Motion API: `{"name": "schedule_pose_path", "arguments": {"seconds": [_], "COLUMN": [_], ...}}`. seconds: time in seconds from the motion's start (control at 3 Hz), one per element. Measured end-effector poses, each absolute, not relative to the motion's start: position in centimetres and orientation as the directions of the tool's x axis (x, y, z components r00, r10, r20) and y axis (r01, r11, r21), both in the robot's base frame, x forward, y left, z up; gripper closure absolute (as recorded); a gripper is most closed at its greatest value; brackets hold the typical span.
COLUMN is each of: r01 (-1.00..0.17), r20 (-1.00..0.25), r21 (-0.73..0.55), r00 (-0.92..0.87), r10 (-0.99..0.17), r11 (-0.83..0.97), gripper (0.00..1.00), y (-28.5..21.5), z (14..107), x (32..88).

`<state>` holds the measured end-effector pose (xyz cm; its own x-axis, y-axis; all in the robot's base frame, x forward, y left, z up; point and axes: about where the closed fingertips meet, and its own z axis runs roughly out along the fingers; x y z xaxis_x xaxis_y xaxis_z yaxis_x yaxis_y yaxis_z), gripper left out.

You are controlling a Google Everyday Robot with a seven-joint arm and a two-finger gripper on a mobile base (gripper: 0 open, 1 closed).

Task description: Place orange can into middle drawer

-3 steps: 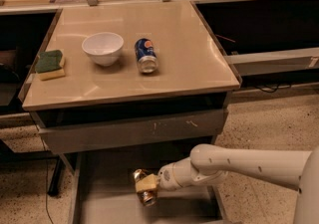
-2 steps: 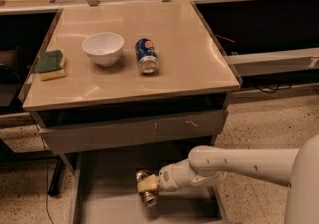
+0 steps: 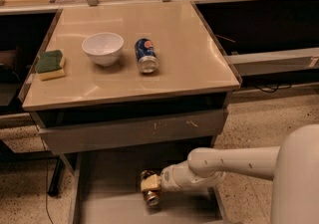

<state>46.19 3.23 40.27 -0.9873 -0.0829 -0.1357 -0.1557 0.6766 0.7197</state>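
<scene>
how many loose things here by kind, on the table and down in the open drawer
cans: 2, blue can on the table, orange can at the claw over the middle drawer
bowls: 1, white bowl
sponges: 1, green sponge
total: 4

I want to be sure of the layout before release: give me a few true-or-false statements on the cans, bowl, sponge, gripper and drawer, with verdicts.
1. The blue can lies on its side on the table. True.
2. The bowl stands in the middle drawer. False: it stands on the table, between the sponge and the blue can.
3. The gripper is over the middle drawer with the orange can at its tip. True.
4. The middle drawer is pushed shut. False: it is pulled out, with its floor showing.
5. The sponge lies beside the orange can. False: it lies near the table's left edge in the view.
</scene>
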Motion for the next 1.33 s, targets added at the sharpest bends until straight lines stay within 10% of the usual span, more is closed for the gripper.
{"name": "schedule_pose_path", "arguments": {"seconds": [1.33], "r01": [-0.079], "r20": [-0.077], "r21": [0.712], "r00": [-0.996], "r10": [-0.034], "r11": [0.698], "gripper": [1.00], "y": [2.4], "z": [36.9], "x": [47.1]}}
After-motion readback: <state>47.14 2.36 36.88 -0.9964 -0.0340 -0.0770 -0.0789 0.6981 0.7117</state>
